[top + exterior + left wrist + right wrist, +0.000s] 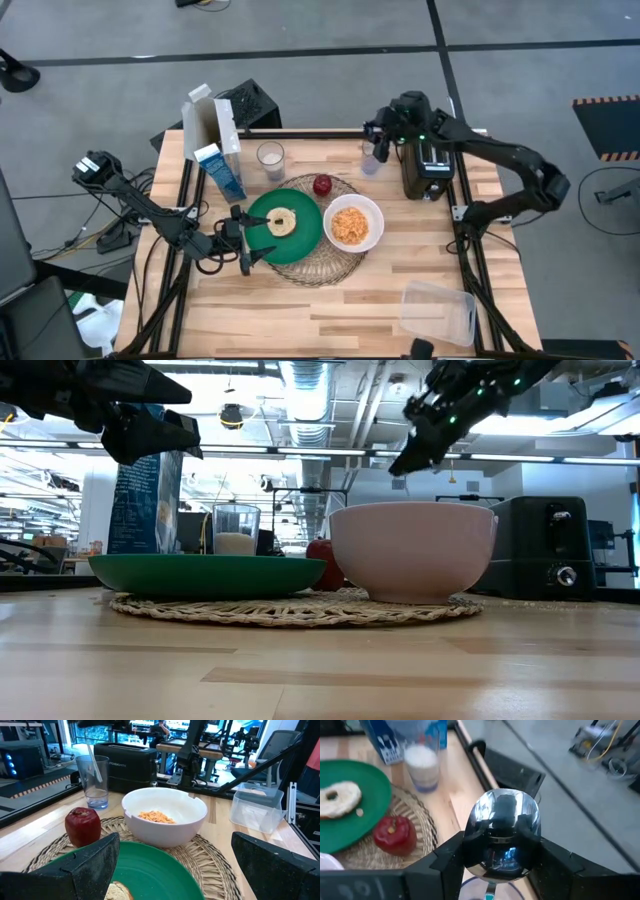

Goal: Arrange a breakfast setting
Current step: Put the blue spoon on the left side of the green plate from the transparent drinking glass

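Note:
A green plate (262, 215) with a pale bagel (282, 221), a white bowl (352, 222) of orange flakes and a red apple (322, 185) rest on the round woven mat (310, 268). A glass of milk (270, 157) and a blue-white carton (222, 172) stand at the far left. My left gripper (243, 243) is open and empty, just above the plate's left rim. My right gripper (379, 145) is shut on a shiny metal spoon (502, 832) over a clear glass (371, 163) beside the black toaster (425, 165). My right gripper pinches the spoon's bowl end (485, 855) between its two fingers, one on each side edge, from the side and slanting down. The spoon stands nearly upright. Its handle (95, 765) reaches down into the clear glass (92, 782).
A white open box (210, 125) stands behind the carton at the far left corner. A clear plastic tub (437, 312) lies at the near right corner. Bare wood runs along the near edge (300, 320).

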Motion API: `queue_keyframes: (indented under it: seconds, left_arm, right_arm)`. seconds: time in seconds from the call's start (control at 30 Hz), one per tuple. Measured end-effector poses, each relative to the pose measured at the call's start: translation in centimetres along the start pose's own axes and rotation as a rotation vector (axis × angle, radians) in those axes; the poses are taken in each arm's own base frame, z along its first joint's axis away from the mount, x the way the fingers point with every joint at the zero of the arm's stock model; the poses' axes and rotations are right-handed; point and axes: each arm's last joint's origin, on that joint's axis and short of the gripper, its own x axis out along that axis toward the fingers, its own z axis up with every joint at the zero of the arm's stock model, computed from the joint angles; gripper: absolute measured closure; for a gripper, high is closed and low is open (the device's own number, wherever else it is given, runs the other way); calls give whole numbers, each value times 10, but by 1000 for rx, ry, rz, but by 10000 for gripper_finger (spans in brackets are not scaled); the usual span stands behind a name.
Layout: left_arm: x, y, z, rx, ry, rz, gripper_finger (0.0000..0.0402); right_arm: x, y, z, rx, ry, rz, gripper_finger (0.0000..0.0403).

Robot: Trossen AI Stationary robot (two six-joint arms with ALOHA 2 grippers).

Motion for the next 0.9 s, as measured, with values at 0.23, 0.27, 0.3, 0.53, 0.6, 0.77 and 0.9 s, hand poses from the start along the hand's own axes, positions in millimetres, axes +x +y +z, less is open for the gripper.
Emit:
queue_keyframes:
  seconds: [0.23,0.27,0.3,0.53,0.6,0.77,0.9]
  left_arm:
    - [0,0,0,0,0,0,33]
    - [0,0,0,0,0,0,33]
    - [0,0,0,0,0,0,33]
    - [0,0,0,0,0,-1,33]
    - [0,0,0,-11,3,-11,33]
    - [0,-2,0,-77,18,-69,33]
    - [0,-4,2,-126,13,-111,33]
  right_arm:
    - [-44,4,16,-9,-125,-36,184]
    - [-50,4,18,-2,-142,-40,181]
    - [-56,5,20,1,-160,-42,180]
    - [-96,10,28,9,-230,-55,186]
    - [-103,15,31,20,-249,-26,183]
    - [-108,38,39,25,-304,154,182]
    - [-109,67,47,-17,-342,298,186]
